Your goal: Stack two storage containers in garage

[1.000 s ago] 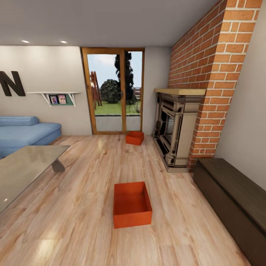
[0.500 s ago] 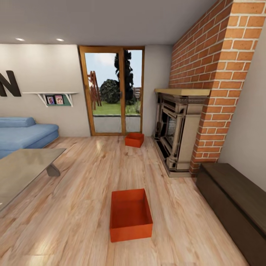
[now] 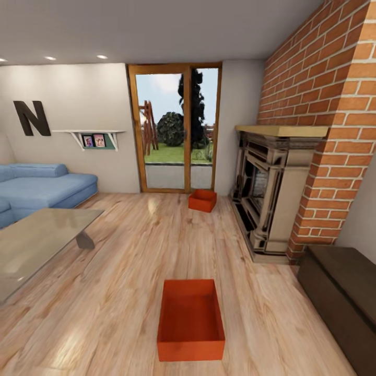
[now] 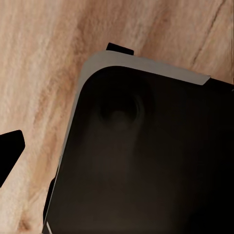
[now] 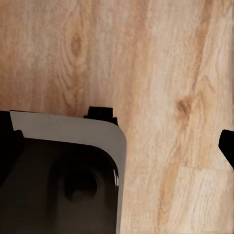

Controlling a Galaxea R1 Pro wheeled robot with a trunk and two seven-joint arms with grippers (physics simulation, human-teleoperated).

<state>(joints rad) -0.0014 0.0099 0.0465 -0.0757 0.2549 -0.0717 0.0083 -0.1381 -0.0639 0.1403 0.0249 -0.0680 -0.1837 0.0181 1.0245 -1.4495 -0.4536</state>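
Two orange-red storage containers stand open-topped on the light wood plank floor (image 3: 115, 271) of the living room. The near container (image 3: 190, 319) lies just ahead of me, low in the head view. By the wood-framed glass doors (image 3: 176, 130), left of the fireplace (image 3: 271, 193), sits the far container (image 3: 202, 200). My left gripper (image 4: 117, 156) hangs over the planks beside my dark base, one fingertip (image 4: 9, 152) at the picture's edge. My right gripper (image 5: 117, 146) hangs likewise, one fingertip (image 5: 228, 145) at the edge. Both look open and hold nothing.
A glass-topped coffee table (image 3: 36, 240) stands at the left with the blue sofa (image 3: 42, 188) behind it. A dark low bench (image 3: 339, 292) runs along the right wall next to the brick chimney (image 3: 324, 130). Bare planks lie between table and bench.
The whole picture has shifted: my camera has come forward and turned, so the near container now sits lower and larger in the head view. The containers themselves have not moved.
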